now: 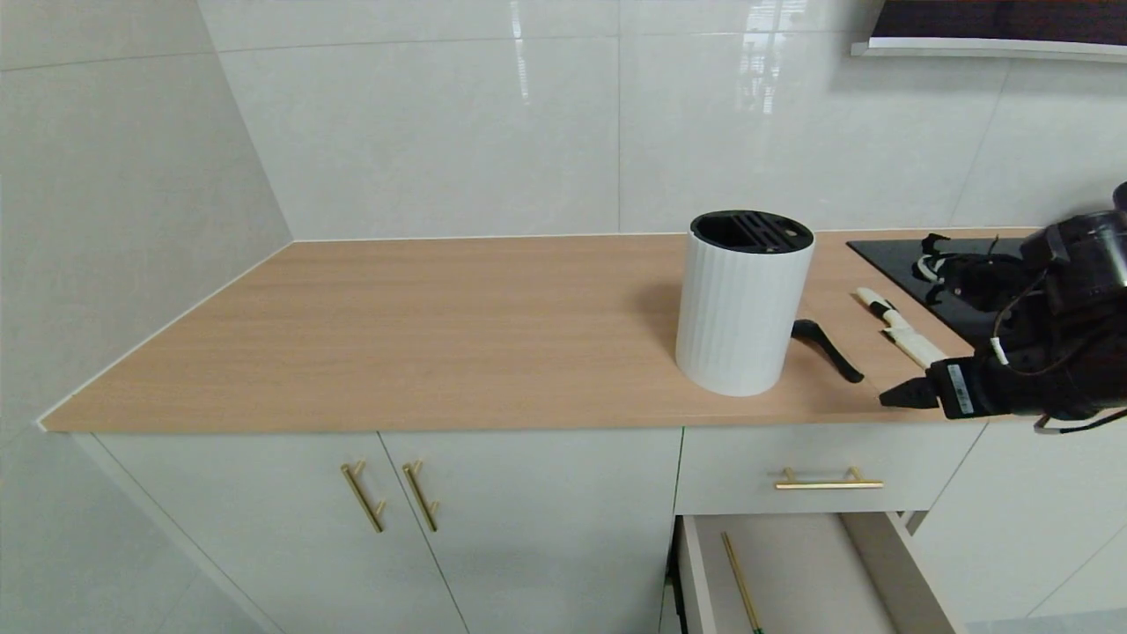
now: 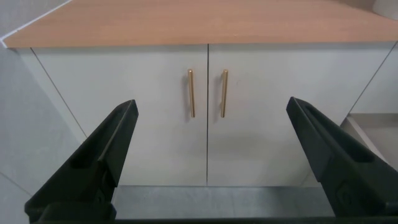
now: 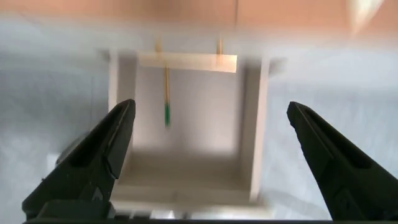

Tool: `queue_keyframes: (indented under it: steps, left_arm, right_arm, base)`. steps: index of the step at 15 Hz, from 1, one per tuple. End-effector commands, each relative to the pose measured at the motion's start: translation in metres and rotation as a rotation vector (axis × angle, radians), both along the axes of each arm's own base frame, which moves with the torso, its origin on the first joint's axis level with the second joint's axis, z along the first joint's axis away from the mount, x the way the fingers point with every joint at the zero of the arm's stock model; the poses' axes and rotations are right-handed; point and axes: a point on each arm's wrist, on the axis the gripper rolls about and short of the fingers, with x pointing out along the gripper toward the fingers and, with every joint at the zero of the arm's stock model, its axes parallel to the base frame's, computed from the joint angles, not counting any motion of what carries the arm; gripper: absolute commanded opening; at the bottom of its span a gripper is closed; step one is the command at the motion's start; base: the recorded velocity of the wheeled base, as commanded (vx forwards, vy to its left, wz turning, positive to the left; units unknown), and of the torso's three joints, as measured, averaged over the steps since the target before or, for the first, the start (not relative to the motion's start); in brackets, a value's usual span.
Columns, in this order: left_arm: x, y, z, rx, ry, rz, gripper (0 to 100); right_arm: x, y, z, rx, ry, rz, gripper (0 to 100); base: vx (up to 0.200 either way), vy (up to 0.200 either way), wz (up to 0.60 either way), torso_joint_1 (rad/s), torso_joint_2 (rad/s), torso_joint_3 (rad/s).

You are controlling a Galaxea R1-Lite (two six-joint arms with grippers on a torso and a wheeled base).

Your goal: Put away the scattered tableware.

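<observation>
Item 1, your left gripper (image 2: 211, 106): jaws spread wide, both black fingers (image 2: 102, 158) tapering to tips, nothing between them.

Item 2, your right gripper (image 3: 210, 112): jaws spread wide too, fingers (image 3: 99, 155) held evenly apart, nothing gripped.

Item 3, your right arm (image 1: 1070, 352): seen at right of head view, forearm roughly level, wrist (image 1: 964, 387) extended toward your left, black gripper tip (image 1: 900, 394) leading. Loose cabling along arm's upper side.

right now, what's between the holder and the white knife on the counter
A black-handled knife lies on the counter between the holder and the white knife, seen in the head view.
</observation>
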Motion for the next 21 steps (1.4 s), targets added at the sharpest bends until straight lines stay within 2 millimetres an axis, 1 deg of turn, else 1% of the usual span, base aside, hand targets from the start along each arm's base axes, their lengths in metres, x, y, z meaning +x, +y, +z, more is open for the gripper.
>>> queue_keyframes:
  steps: [1, 3, 4, 6, 7, 9, 10, 11, 12, 17, 20, 21]
  left_arm:
    - [0.0, 0.0, 0.0, 0.0, 0.0, 0.002, 100]
    - [0.0, 0.0, 0.0, 0.0, 0.0, 0.0, 100]
    - [0.0, 0.0, 0.0, 0.0, 0.0, 0.002, 100]
    - [0.0, 0.0, 0.0, 0.0, 0.0, 0.0, 100]
    - [0.0, 0.0, 0.0, 0.0, 0.0, 0.0, 100]
    - [0.0, 0.0, 0.0, 0.0, 0.0, 0.0, 100]
    - [0.0, 0.0, 0.0, 0.0, 0.0, 0.0, 100]
    - [0.0, 0.0, 0.0, 0.0, 0.0, 0.0, 100]
    - [0.0, 0.0, 0.0, 0.0, 0.0, 0.0, 100]
    - [0.0, 0.0, 0.0, 0.0, 0.0, 0.0, 100]
    - [0.0, 0.0, 0.0, 0.0, 0.0, 0.002, 100]
    - [0.0, 0.0, 0.0, 0.0, 0.0, 0.0, 100]
  right_arm:
    - [0.036, -0.008, -0.001, -0.015, -0.019, 0.044, 100]
    - [0.057, -0.016, -0.007, -0.007, -0.022, 0.149, 100]
    - [0.066, -0.016, -0.011, 0.006, -0.021, 0.176, 100]
    - [0.082, -0.016, -0.018, -0.001, -0.018, 0.191, 100]
    - [0.095, -0.015, -0.026, -0.015, -0.011, 0.205, 100]
    - [0.104, -0.016, -0.036, -0.021, -0.019, 0.219, 100]
    - [0.111, -0.018, -0.045, -0.029, -0.025, 0.226, 100]
    - [0.112, -0.019, -0.048, -0.03, -0.027, 0.228, 100]
    - [0.12, -0.019, -0.059, -0.028, -0.045, 0.237, 100]
    - [0.123, -0.018, -0.074, 0.02, -0.105, 0.303, 100]
    - [0.133, -0.017, -0.086, 0.019, -0.141, 0.308, 100]
    - [0.136, -0.017, -0.084, 0.016, -0.168, 0.307, 100]
  base:
    - [0.0, 0.0, 0.0, 0.0, 0.0, 0.0]
    - [0.0, 0.0, 0.0, 0.0, 0.0, 0.0]
    - [0.0, 0.0, 0.0, 0.0, 0.0, 0.0]
    - [0.0, 0.0, 0.0, 0.0, 0.0, 0.0]
    - [0.0, 0.0, 0.0, 0.0, 0.0, 0.0]
    - [0.0, 0.0, 0.0, 0.0, 0.0, 0.0]
    - [0.0, 0.0, 0.0, 0.0, 0.0, 0.0]
    - [0.0, 0.0, 0.0, 0.0, 0.0, 0.0]
    - [0.0, 0.0, 0.0, 0.0, 0.0, 0.0]
    - [0.0, 0.0, 0.0, 0.0, 0.0, 0.0]
    - [0.0, 0.0, 0.0, 0.0, 0.0, 0.0]
    - [0.0, 0.0, 0.0, 0.0, 0.0, 0.0]
